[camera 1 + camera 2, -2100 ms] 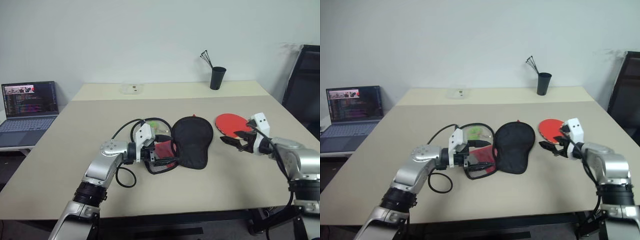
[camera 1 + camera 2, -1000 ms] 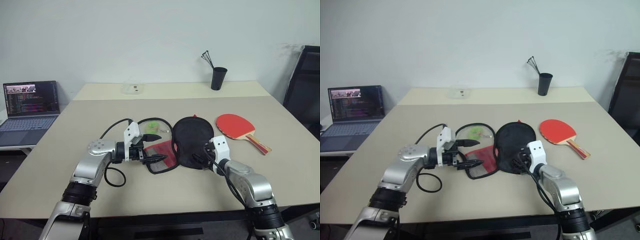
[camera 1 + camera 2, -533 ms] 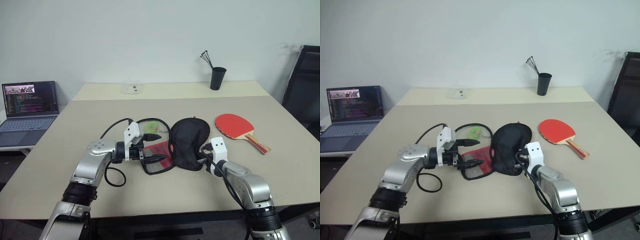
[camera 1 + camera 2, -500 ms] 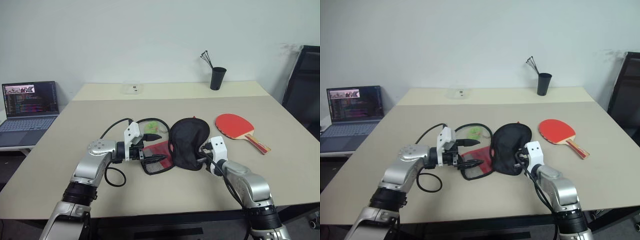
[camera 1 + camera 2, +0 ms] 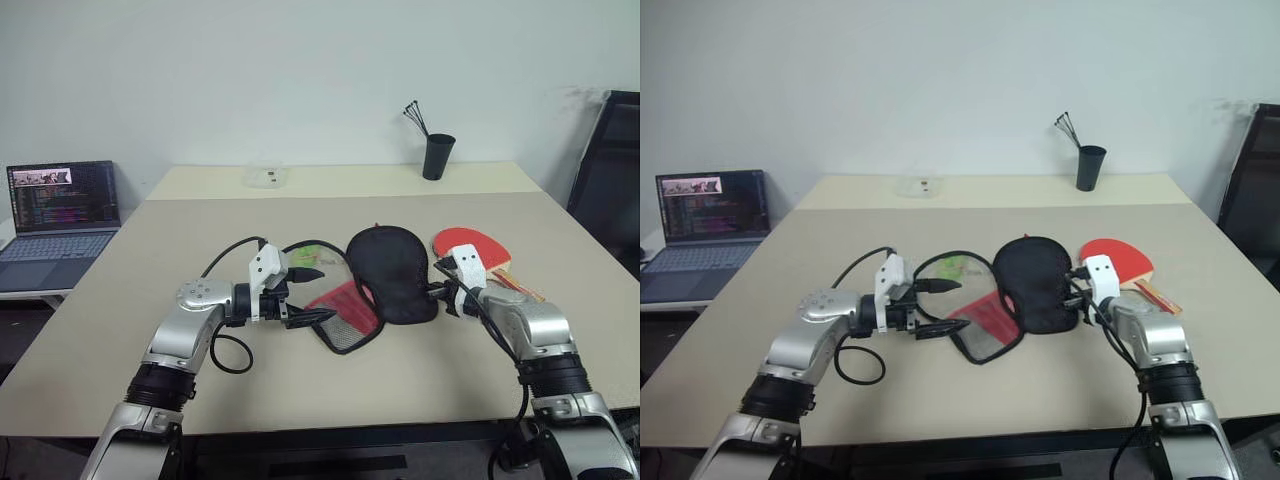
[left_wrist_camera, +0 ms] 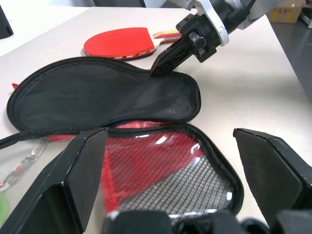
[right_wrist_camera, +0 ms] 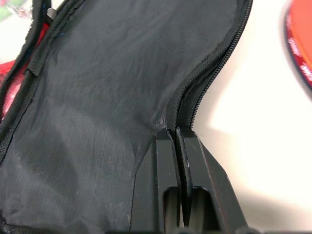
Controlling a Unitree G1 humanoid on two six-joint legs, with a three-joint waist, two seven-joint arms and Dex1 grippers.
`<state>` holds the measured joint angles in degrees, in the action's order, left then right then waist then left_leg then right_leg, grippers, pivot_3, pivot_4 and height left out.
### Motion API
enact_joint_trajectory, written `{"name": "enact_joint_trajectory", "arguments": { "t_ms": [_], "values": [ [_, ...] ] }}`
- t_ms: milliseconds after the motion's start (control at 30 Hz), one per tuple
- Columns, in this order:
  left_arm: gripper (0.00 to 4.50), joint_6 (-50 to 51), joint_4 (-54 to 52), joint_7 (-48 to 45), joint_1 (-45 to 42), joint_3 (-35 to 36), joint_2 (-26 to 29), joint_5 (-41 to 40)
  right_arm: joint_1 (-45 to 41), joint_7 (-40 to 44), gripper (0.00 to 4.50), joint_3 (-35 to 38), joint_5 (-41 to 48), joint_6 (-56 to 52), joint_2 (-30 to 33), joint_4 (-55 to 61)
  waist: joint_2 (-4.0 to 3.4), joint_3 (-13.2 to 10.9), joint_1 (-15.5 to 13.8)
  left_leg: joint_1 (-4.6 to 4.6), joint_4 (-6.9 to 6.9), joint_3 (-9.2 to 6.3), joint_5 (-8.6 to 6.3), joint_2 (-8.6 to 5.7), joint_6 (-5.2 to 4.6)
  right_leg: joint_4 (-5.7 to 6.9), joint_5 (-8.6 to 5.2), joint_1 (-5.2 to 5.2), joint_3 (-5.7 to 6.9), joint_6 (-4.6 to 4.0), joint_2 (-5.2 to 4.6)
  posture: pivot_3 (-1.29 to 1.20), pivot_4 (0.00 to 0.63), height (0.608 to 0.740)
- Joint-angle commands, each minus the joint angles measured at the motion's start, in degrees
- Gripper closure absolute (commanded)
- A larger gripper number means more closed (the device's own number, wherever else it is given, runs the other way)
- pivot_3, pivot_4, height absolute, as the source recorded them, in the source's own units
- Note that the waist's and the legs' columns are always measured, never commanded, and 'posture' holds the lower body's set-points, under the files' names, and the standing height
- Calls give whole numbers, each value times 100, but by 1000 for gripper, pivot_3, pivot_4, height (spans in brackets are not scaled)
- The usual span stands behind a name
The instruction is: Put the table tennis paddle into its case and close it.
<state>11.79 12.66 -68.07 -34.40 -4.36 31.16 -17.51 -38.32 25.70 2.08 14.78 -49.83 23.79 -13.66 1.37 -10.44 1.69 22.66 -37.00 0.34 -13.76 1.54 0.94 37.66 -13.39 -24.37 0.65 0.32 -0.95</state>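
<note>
Both arms are brushed silver-grey metal with ribbed black collars at the joints, and loose black cables loop from the forearms. Each wrist carries a white block ahead of a black, two-fingered tool: both tools have tapering fingers.

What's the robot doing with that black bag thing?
It is getting a paddle case ready. The right end effector is pinched shut on the edge of the case's black flap, by the zip. The left end effector is open, next to the red mesh half lying flat on the table. The table tennis paddle lies on the table beside the case, not inside yet.
</note>
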Motion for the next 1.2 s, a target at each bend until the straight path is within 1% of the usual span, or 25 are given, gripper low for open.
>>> {"name": "enact_joint_trajectory", "arguments": {
  "t_ms": [33, 133, 267, 367, 467, 500, 600, 733, 867, 933, 1100, 1200],
  "values": [
    [0, -111, -89, 25, -111, 31, -26, -6, -189, 106, 4457, 207, 205, -119, -15, 102, 0, 0, 7, 0, 0, 1, 0, 0, 0, 1, 0, 0, -1, 0, 0, 0, 150, 740],
    [0, -105, -97, 17, -117, 12, -45, -7, -131, 92, 3838, 219, 252, -130, -73, 255, 0, 0, 5, 0, 0, 0, 0, 1, 0, 1, 0, 0, 0, 0, 0, 0, 150, 740],
    [0, -99, -104, 8, -135, -4, -65, -7, -27, 214, 2502, 232, 331, 43, -38, 555, 0, 0, 1, 1, 0, -1, 0, 2, 0, 1, 0, 0, 0, 0, 0, 0, 150, 740],
    [0, -79, -137, 0, -137, -10, -87, -14, 95, 811, 1465, 281, 535, 239, 345, 1056, 0, 0, -5, 3, 0, -3, 0, 2, 0, 0, 0, -1, 1, 0, -1, 0, 150, 740],
    [0, -60, -172, -12, -130, -11, -93, -29, 135, 1312, 356, 506, 751, 311, 818, 1120, 0, 0, -7, 6, -2, -4, 0, 1, 0, -2, 0, 0, 4, 1, -6, 0, 150, 740],
    [0, -53, -185, -19, -131, -15, -95, -35, 142, 1466, 61, 543, 764, 385, 1000, 1069, 1, -1, -10, 6, -2, -4, 0, -1, 0, -2, 0, 0, 4, 1, -7, 0, 150, 740],
    [0, -35, -212, -48, -174, -43, -128, -55, -55, 1483, 24, 623, 468, 790, 1467, 254, 2, -1, -13, 4, -3, -2, 0, -3, 0, -2, 0, 1, 3, 1, -8, 0, 150, 740],
    [0, -63, -161, -93, -257, -102, -194, -55, -408, 1601, 24, 528, 174, 1278, 1777, -989, 3, -2, -10, 0, -2, 1, 0, -9, 0, -1, 0, 2, 1, 0, -7, 0, 150, 740],
    [0, -100, -7, -155, -419, -179, -292, -25, -1217, 1414, 24, 334, -399, 2142, 1783, -2951, 6, -3, 28, -7, 0, 16, 0, -12, 0, 0, 0, 1, -8, 0, 0, 0, 150, 740],
    [0, -121, 38, -178, -464, -200, -313, -8, -1527, 1386, 24, 282, -568, 2468, 1731, -3661, 5, -4, 29, -11, 1, 23, 0, -13, 0, 2, 1, 1, -13, -1, 2, 0, 150, 740],
    [0, -143, 83, -185, -514, -208, -328, 1, -1958, 1318, 24, 179, -955, 3059, 1613, -4935, 6, -4, 18, -7, 2, 19, 0, -8, 0, -3, 1, 1, -13, -1, 9, 0, 150, 740],
    [0, -134, 49, -174, -509, -206, -323, 4, -2029, 1261, 24, 99, -1170, 3265, 1605, -5409, 6, -4, 9, -5, 1, 19, 0, -6, 0, -3, 1, 1, -13, -2, 2, 0, 150, 740]
  ]
}}
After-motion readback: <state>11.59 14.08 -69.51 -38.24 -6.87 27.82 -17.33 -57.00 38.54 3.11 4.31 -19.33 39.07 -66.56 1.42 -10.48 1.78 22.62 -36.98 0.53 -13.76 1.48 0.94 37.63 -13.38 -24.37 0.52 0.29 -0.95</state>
